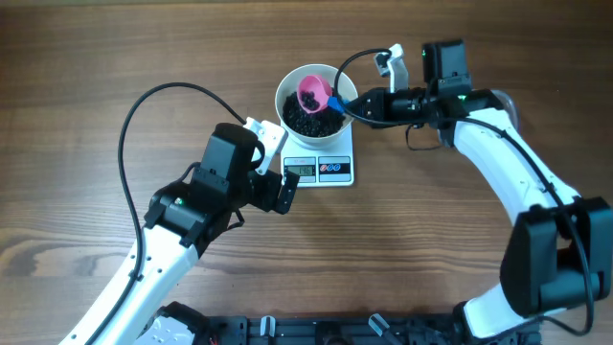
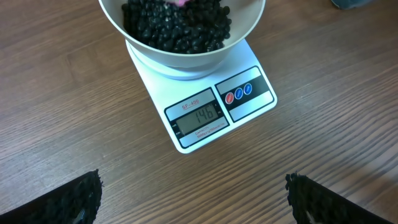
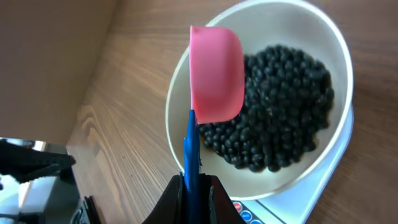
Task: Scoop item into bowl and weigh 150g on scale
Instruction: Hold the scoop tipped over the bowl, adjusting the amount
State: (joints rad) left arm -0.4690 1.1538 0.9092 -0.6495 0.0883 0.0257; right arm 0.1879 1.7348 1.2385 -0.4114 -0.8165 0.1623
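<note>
Beans [image 1: 308,120]: heaped in the bowl [image 1: 285,88] on the scale [image 1: 337,171], left of your right gripper [image 1: 356,103], which is clamped on the scoop [image 1: 314,94], its cup over them. Left gripper [image 2: 193,186]: wide open, empty, beside scale.

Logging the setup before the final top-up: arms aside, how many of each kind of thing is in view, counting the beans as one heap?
bowl: 2
scale: 1
scoop: 1
bean heap: 1
Total: 5
</note>
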